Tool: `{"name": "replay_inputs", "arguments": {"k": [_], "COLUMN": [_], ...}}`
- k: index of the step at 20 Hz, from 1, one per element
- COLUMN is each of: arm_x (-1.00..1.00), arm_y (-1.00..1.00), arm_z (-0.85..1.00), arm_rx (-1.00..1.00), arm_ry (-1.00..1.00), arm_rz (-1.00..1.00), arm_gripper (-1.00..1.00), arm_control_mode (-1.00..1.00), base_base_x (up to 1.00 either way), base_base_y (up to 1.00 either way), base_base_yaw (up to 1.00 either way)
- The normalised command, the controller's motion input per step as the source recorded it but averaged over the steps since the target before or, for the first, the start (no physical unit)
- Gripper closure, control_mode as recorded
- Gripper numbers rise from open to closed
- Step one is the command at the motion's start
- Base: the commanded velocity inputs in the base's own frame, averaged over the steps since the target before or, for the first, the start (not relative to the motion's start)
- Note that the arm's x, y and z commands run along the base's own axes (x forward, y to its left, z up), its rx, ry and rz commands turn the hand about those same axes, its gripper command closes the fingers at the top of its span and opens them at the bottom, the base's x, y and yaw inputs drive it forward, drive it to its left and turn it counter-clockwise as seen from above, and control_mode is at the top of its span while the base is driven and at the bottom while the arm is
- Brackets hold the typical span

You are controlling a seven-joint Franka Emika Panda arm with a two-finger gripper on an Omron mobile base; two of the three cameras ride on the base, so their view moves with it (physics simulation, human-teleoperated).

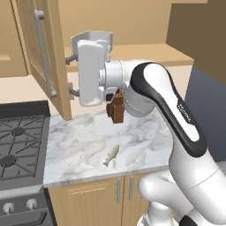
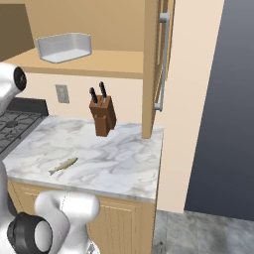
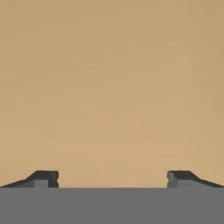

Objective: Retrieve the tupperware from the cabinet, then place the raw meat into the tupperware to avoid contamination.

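Pincer [image 3: 112, 179] wide, tupperware [image 1: 98, 39] just above it.

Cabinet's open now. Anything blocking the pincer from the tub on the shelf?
Nothing visible. The cabinet door is swung aside, the tub sits alone on the shelf, and the open pincer faces plain wood.

We note matt light-wood cabinet [image 2: 151, 69], smooth white plastic tupperware [image 2: 64, 47], glossy veined marble counter [image 2: 114, 158], silvery bar handle [image 2: 161, 62].
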Motion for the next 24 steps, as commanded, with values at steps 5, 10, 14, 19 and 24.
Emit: {"name": "replay_inputs", "arguments": {"k": [5,10,14,19,24], "arm_x": [0.01,0.05,0.13,0.11,0.07], "arm_y": [0.97,0.94,0.65,0.43,0.15], "arm_z": [-0.19,-0.24,-0.12,-0.04,-0.01], "arm_rx": [-0.06,-0.11,-0.15,-0.13,-0.04], "arm_ry": [0.0,0.0,0.0,0.01,0.02], "arm_rz": [0.06,0.01,-0.02,-0.04,-0.08], "arm_gripper": [-1.0,-1.0,-1.0,-1.0,-1.0], "arm_control_mode": [-1.0,-1.0,-1.0,-1.0,-1.0], "base_base_x": [0.0,0.0,0.0,0.0,0.0], "base_base_y": [0.0,0.0,0.0,0.0,0.0], "base_base_yaw": [0.0,0.0,0.0,0.0,0.0]}}
